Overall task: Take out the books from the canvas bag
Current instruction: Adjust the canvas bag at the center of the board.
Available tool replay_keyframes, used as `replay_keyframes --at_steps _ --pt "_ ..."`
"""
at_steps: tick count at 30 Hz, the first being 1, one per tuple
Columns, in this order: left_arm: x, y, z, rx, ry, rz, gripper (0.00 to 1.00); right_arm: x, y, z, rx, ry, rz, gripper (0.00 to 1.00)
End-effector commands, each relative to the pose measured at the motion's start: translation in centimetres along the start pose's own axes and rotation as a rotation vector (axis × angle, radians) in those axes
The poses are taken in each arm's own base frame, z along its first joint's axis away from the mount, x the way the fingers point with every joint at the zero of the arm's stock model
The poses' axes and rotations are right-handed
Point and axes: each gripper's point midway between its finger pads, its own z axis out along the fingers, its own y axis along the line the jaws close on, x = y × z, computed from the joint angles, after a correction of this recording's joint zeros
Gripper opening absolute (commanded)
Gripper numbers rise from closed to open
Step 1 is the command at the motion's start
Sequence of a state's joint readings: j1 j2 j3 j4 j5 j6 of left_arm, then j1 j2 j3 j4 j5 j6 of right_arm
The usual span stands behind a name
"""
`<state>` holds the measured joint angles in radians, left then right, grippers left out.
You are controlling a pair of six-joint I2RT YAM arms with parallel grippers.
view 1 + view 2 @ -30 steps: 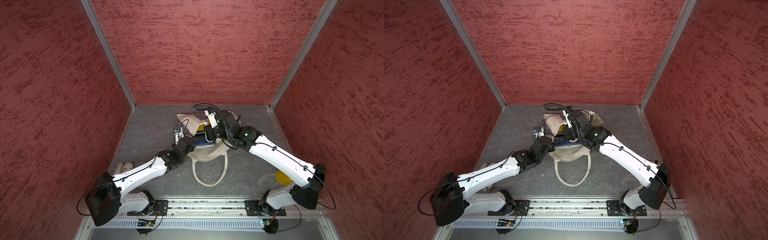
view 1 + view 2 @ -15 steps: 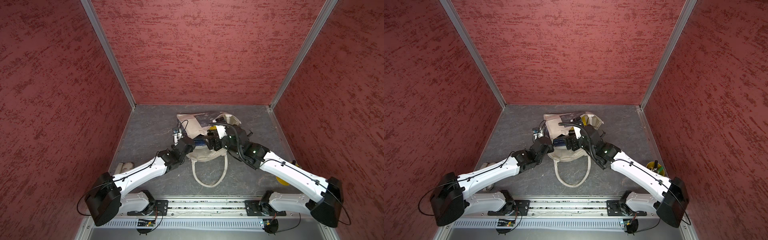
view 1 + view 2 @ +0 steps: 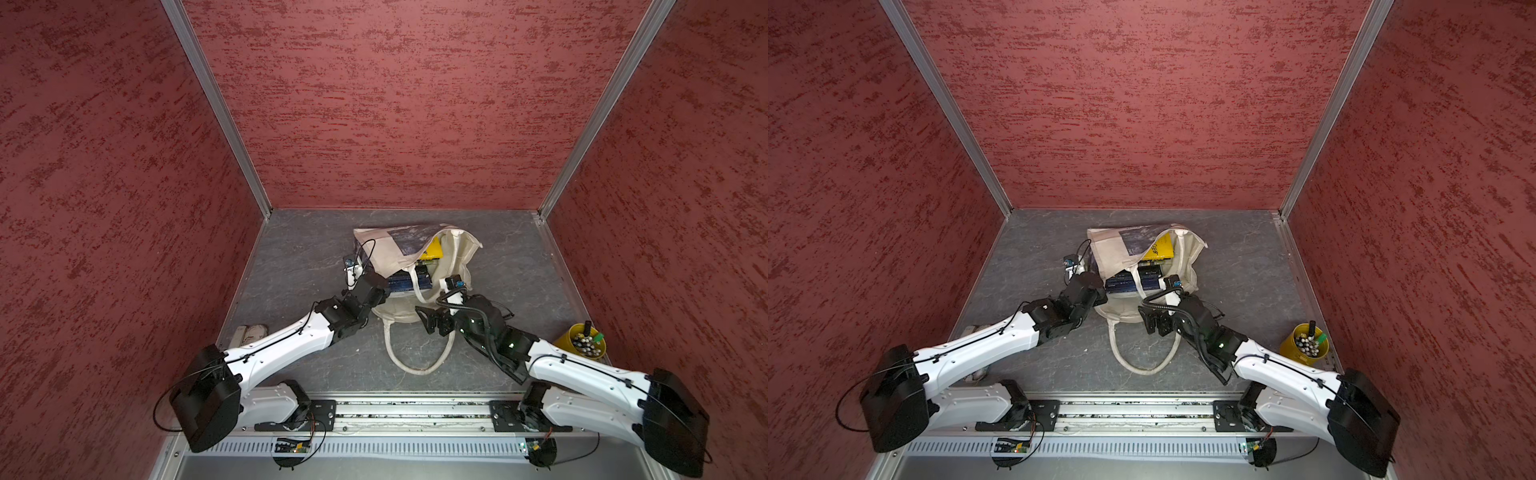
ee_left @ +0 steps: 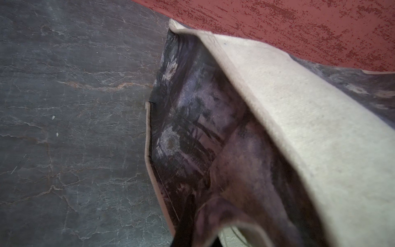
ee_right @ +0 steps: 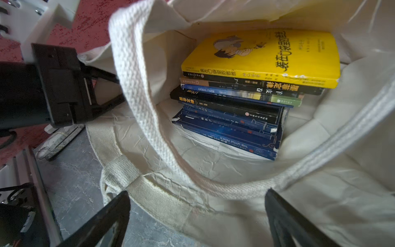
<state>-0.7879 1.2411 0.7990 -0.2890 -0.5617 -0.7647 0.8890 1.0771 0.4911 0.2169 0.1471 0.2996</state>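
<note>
Right wrist view lets us look straight into the canvas bag [image 5: 192, 162]. The books [image 5: 230, 119] sit inside it in one pile, lying flat. A yellow book [image 5: 267, 53] is on top, with dark blue and black ones under it. Their spines face the bag's mouth, so the long side of each book runs across the bag. Here we can read "ANIMAL FARM" and "THE LITTLE PRINCE". In both top views we see only the yellow cover and a few blue edges.

The bag lies on its side on the grey table [image 3: 311, 249]. Its long way runs left to right, with the mouth toward the robot and the bottom toward the back wall [image 3: 395, 104]. One handle [image 3: 415, 368] lies looped on the table in front.

The right gripper [image 5: 197, 193] is spread wide, holds nothing, and sits just outside the mouth. The left gripper [image 3: 380, 287] is pinched tight on the bag's edge at the side of the mouth. The left wrist view shows us the dark painting on the bag's outside up close.

A yellow bucket [image 3: 567, 345] with pens [image 3: 584, 343] in it stands well apart, by the right arm.
</note>
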Motion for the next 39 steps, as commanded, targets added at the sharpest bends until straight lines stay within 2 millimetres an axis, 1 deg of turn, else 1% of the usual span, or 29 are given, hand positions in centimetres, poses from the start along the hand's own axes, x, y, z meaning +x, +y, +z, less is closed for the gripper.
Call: replay_keyframes --at_steps 1,5,11,13,15,16,17,18,19,21,24,27,30,31,33,37,39 --pt "-0.2 -0.1 -0.4 -0.003 0.022 0.0 0.0 -2.8 -0.3 0.7 0.083 -0.134 -0.033 0.99" --pt "-0.2 0.0 -0.4 -0.008 0.018 -0.002 0.0 -2.7 -1.8 1.2 0.175 -0.172 -0.054 0.98" --pt "0.0 0.0 -0.1 -0.013 0.019 -0.002 0.0 -1.3 -2.7 3.1 0.26 -0.139 -0.101 0.84" --pt "-0.1 0.1 -0.2 -0.015 0.018 -0.004 0.0 -0.9 -3.2 3.4 0.294 -0.127 -0.112 0.69" --pt "-0.1 0.1 -0.2 -0.014 0.013 -0.006 0.0 -0.6 -3.6 3.3 0.316 -0.119 -0.118 0.57" --pt "-0.2 0.1 -0.3 -0.013 0.011 -0.008 0.0 -0.5 -3.9 3.1 0.328 -0.12 -0.116 0.51" --pt "-0.2 0.2 -0.3 -0.013 0.009 -0.008 0.0 -0.6 -4.2 2.8 0.35 -0.123 -0.112 0.43" --pt "-0.3 0.2 -0.3 -0.015 0.007 -0.009 0.0 -0.9 -4.6 2.3 0.378 -0.13 -0.105 0.37" --pt "-0.2 0.3 -0.3 -0.017 0.008 -0.007 0.0 -1.3 -4.9 1.8 0.399 -0.137 -0.102 0.33" --pt "-0.1 0.4 -0.2 -0.022 0.007 -0.002 0.0 -2.7 -5.4 0.4 0.452 -0.168 -0.088 0.27" --pt "0.1 0.7 0.0 -0.035 0.009 0.01 0.0 -5.5 -4.5 -1.3 0.451 -0.196 -0.108 0.25" --pt "0.2 1.0 0.1 -0.052 0.003 0.022 0.0 -8.1 -3.2 -2.3 0.472 -0.177 -0.197 0.22" --pt "0.2 1.4 0.1 -0.064 -0.004 0.029 0.0 -10.2 -2.4 -2.8 0.52 -0.126 -0.304 0.2" --pt "0.2 1.4 0.1 -0.065 -0.005 0.03 0.0 -11.0 -2.4 -3.1 0.543 -0.124 -0.33 0.17" --pt "0.1 1.4 0.0 -0.065 -0.009 0.037 0.0 -12.9 -2.2 -3.9 0.579 -0.136 -0.384 0.17" --pt "0.1 1.6 0.0 -0.075 -0.016 0.054 0.0 -16.6 -1.2 -5.4 0.587 -0.204 -0.465 0.16" --pt "0.0 1.7 0.0 -0.079 -0.02 0.064 0.0 -18.7 -0.5 -6.4 0.58 -0.265 -0.484 0.1"
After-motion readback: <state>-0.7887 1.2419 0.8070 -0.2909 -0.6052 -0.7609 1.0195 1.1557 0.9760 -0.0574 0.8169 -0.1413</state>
